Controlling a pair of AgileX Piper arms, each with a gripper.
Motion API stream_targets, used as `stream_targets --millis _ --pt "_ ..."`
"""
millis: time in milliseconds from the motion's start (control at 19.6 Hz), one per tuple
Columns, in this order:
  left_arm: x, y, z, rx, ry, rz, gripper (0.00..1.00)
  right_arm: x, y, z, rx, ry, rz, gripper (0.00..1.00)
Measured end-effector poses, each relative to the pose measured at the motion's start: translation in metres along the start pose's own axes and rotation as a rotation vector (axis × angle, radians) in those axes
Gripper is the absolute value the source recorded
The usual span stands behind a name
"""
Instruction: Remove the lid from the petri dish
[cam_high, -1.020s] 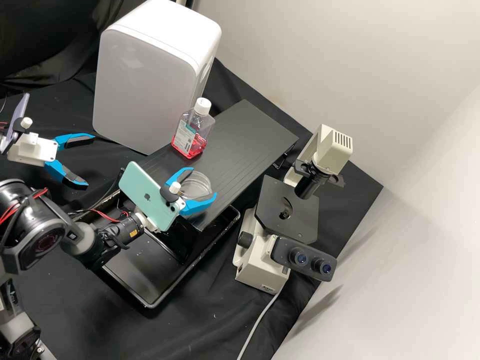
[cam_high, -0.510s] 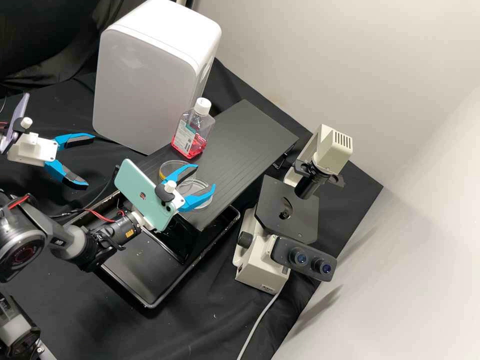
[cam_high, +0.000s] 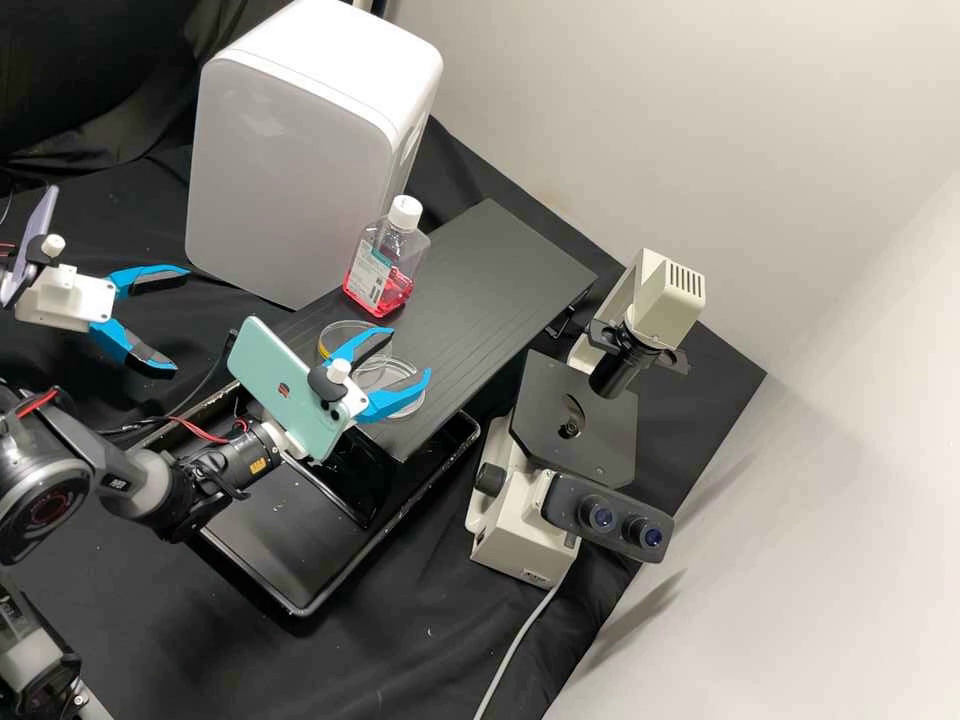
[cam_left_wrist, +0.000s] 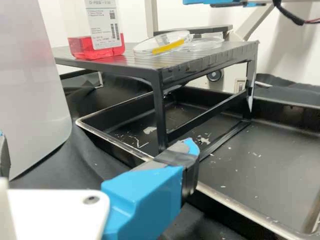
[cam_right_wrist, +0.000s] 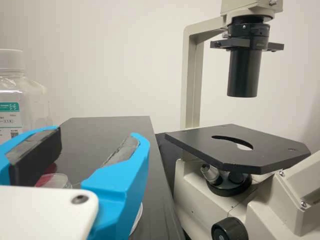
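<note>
Ribbed black rack (cam_high: 490, 270), faint sheen, likely plastic. On it, clear glossy plastic: petri dish (cam_high: 345, 338), lid (cam_high: 390, 378), bottle (cam_high: 385, 262). Beneath it, glossy black tray (cam_high: 290, 570), flecked with pale specks. Around it, matt black cloth (cam_high: 450, 640). Behind it, smooth white plastic box (cam_high: 300, 150). Beside it, cream painted microscope (cam_high: 520, 530), matt black stage.

My claw (cam_right_wrist: 92, 142) hung spread over the black shelf (cam_right_wrist: 107, 130); a bottle (cam_right_wrist: 20, 100) stood by one long edge, a microscope (cam_right_wrist: 240, 150) beyond the other.
</note>
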Motion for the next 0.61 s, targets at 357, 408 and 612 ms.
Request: stream_targets --millis 357,408,612 --pt "0.0 0.0001 -0.001 -0.001 0.007 0.002 1.0 -0.002 -0.013 -0.012 -0.02 0.045 -0.049 1.0" --pt "0.0 0.0002 -0.001 -0.001 0.008 0.002 1.0 -0.002 -0.014 -0.013 -0.021 0.051 -0.054 1.0" --pt "0.0 0.0002 -0.001 -0.002 0.01 0.002 1.0 0.0 -0.019 -0.017 -0.028 0.058 -0.064 1.0"
